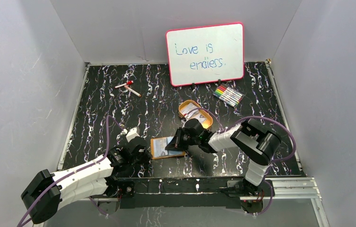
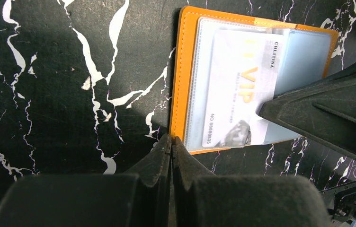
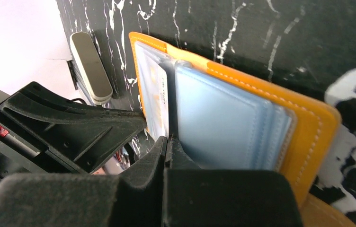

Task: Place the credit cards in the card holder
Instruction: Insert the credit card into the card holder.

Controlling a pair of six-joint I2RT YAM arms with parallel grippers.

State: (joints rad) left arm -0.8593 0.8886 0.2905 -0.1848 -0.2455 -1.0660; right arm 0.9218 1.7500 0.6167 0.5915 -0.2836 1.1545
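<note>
The card holder (image 1: 159, 147), a tan-orange wallet, lies open on the black marbled table and also shows in the left wrist view (image 2: 185, 75) and the right wrist view (image 3: 304, 123). A white credit card (image 2: 242, 85) with "VIP" printing lies partly inside its clear pale blue pocket. My right gripper (image 3: 168, 140) is shut on that card's edge (image 3: 157, 104) over the wallet. My left gripper (image 2: 171, 138) is shut, with its tips touching the wallet's near left corner. More pale cards lie in the oval tin (image 1: 203, 124).
A whiteboard (image 1: 205, 53) stands at the back, with a pack of coloured markers (image 1: 228, 96) beside it. A red-capped marker (image 1: 128, 87) lies at the back left. The oval tin sits just behind the right gripper. Grey walls close in both sides.
</note>
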